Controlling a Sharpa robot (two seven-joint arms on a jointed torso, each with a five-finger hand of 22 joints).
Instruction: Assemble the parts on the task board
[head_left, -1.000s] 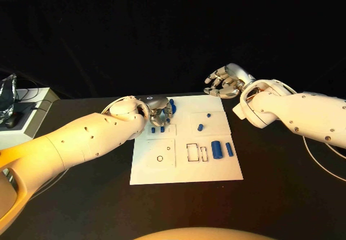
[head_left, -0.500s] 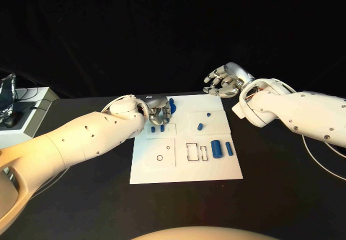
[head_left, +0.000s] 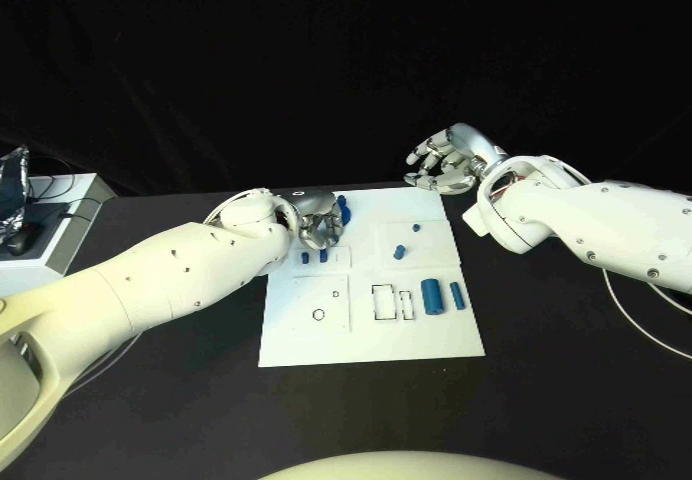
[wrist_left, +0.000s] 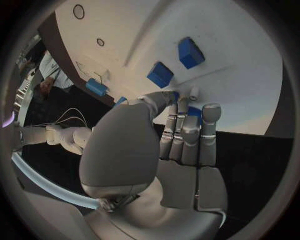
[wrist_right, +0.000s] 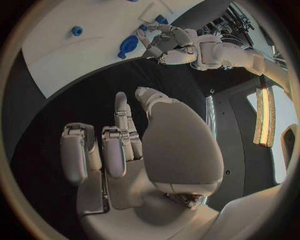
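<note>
The white task board lies in the middle of the black table. My left hand hovers over its far left corner, fingers bent down beside an upright blue part. In the left wrist view the fingertips cover that blue part, and I cannot tell whether they grip it. Two small blue blocks sit just in front of the left hand. Two small blue pegs and two blue cylinders lie on the board's right half. My right hand floats beyond the far right corner, fingers loosely bent, holding nothing.
A round hole and rectangular slots mark the board's near half. A pale box with cables stands at the table's left edge. Bare black table surrounds the board.
Both hands stay almost where they were. The left hand's fingers remain at the upright blue part.
</note>
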